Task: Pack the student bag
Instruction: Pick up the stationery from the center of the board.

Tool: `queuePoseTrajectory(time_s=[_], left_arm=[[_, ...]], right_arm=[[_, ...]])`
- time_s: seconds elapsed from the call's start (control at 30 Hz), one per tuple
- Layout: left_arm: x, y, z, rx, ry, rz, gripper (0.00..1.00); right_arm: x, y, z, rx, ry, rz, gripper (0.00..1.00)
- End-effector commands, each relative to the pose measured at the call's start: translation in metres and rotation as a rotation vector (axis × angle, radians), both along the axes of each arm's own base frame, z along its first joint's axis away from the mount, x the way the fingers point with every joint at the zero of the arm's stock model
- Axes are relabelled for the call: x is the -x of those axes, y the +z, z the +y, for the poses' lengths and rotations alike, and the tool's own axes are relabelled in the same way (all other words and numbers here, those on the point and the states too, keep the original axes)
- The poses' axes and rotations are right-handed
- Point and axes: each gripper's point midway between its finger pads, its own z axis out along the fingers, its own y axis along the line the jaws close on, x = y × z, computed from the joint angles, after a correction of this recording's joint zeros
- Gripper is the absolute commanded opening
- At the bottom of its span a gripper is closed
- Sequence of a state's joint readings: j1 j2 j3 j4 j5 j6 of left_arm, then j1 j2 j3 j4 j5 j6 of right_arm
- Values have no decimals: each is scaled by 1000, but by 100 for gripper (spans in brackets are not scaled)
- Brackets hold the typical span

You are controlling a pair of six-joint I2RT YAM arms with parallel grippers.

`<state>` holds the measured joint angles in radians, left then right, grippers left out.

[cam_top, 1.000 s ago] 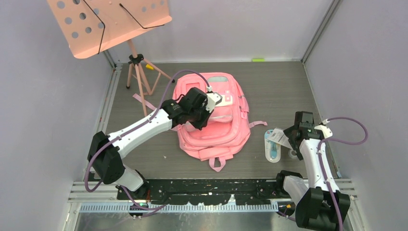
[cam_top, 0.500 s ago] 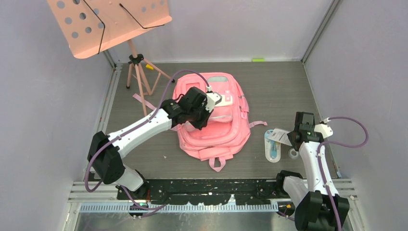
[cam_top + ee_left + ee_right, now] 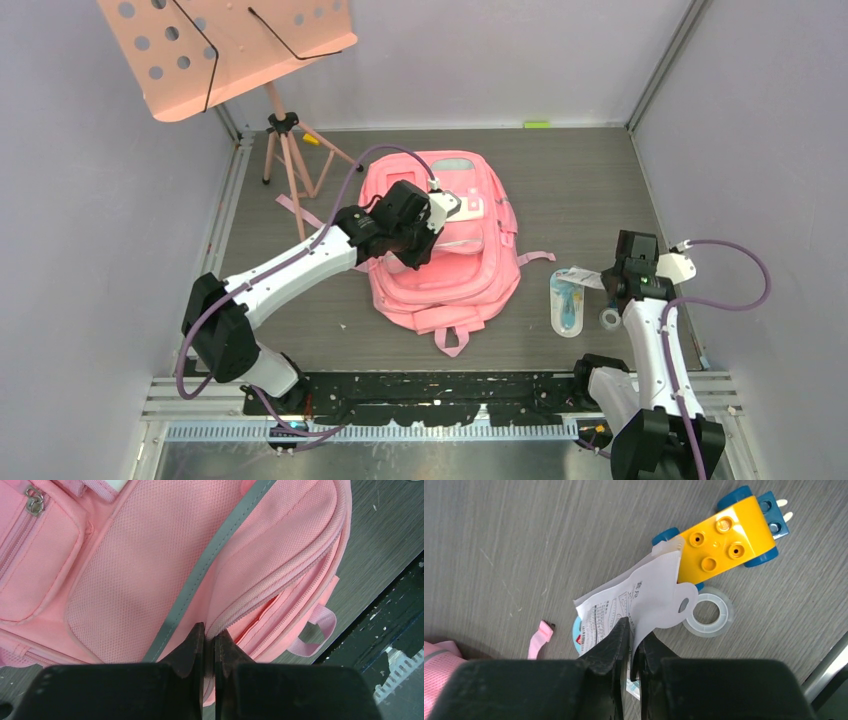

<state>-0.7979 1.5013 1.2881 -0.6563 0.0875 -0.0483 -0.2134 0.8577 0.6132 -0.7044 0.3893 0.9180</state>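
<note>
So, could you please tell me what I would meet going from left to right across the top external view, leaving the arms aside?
music stand → student bag → blister pack → tape roll

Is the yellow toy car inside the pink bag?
No, the yellow toy car lies on the table beside a clear tape ring.

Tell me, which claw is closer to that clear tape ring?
Right. The right gripper holds a paper packet just beside the tape ring; the left gripper pinches the pink backpack, far across the table.
</note>
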Motion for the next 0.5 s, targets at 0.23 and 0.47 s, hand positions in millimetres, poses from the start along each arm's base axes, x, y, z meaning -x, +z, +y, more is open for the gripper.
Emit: queuePoseTrajectory(time_s=[0.23, 0.47], left_arm=[[-15, 35, 3, 73, 54, -62, 0], [-31, 40, 2, 113, 97, -6, 0]], right_arm=[[-48, 86, -9, 105, 123, -157, 1], [-72, 141, 22, 16, 278, -312, 1]])
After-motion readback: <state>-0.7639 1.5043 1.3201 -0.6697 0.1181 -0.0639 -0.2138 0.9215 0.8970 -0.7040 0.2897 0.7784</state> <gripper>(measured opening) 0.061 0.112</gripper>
